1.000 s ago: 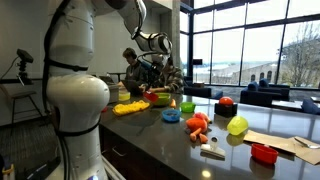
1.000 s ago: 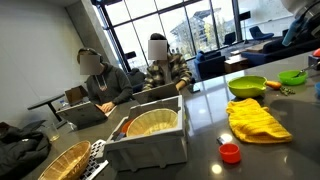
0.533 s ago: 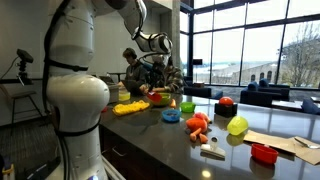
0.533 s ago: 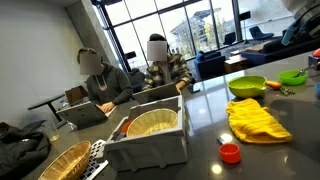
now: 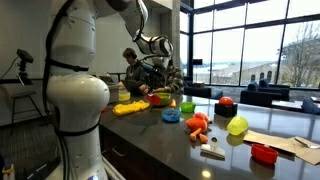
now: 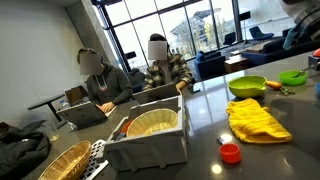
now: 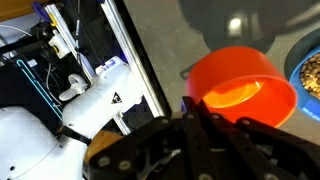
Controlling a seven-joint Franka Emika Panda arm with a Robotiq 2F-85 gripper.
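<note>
While my hand (image 7: 191,108) hovers with fingers closed on the seven-o'clock rim of the orange bowl (image 7: 245,85) above the dark surface (image 7: 170,40), I judge any sideways drift could carry it toward the blue bowl (image 7: 309,72) at three o'clock.

Daylight enters through tall windows (image 5: 250,45) at upper right in an exterior view; the interior is dim and backlit. The dark countertop (image 6: 205,120) shows glare spots. Wrist view: orange bowl (image 7: 243,85) overexposed inside, lower foreground blurred.
</note>
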